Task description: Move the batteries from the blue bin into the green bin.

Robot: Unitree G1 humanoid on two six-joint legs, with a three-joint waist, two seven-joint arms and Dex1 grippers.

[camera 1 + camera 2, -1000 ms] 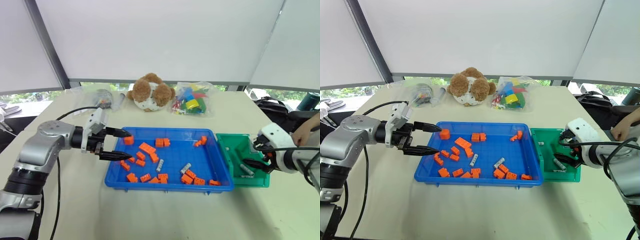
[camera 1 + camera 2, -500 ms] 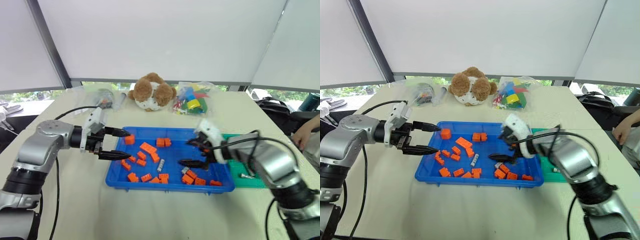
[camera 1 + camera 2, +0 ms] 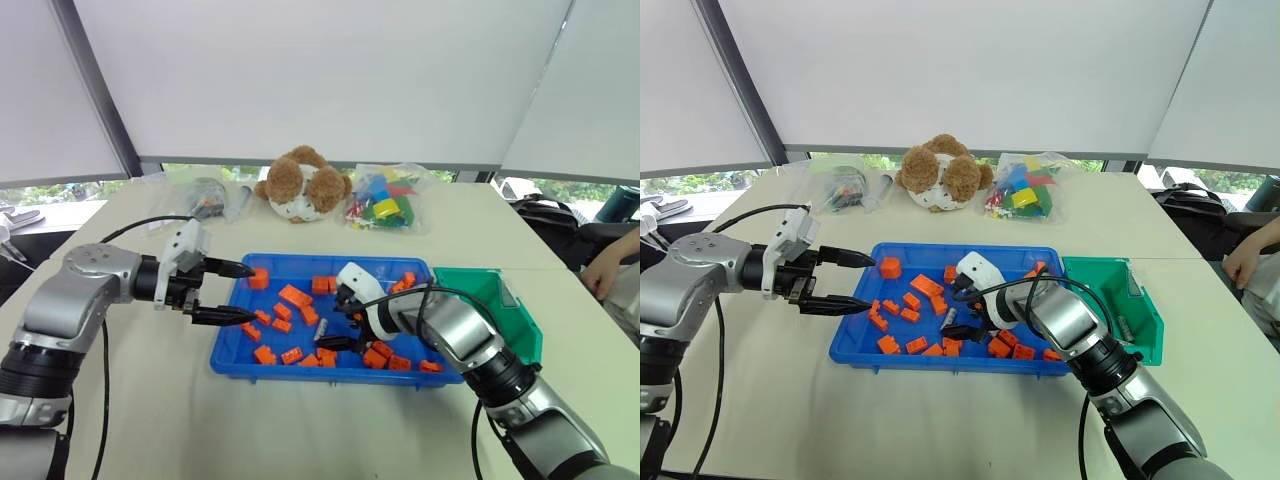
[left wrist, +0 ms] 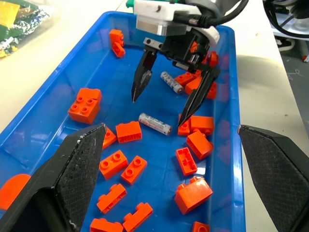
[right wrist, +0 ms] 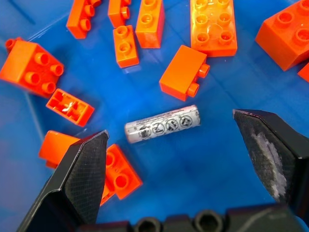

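I have the right gripper [image 4: 170, 99] spread wide above a silver-grey cylindrical battery [image 5: 162, 123] on the floor of the wide, shallow bright blue plastic bin [image 3: 232, 345], grasping nothing, orange toy bricks [image 5: 183, 72] scattered around. A second battery [image 4: 171, 81] lies near. The small deep green plastic bin [image 3: 515, 325] sits at the blue bin's 3 o'clock. My left gripper [image 3: 228, 292] hangs spread and empty over its 9 o'clock rim.
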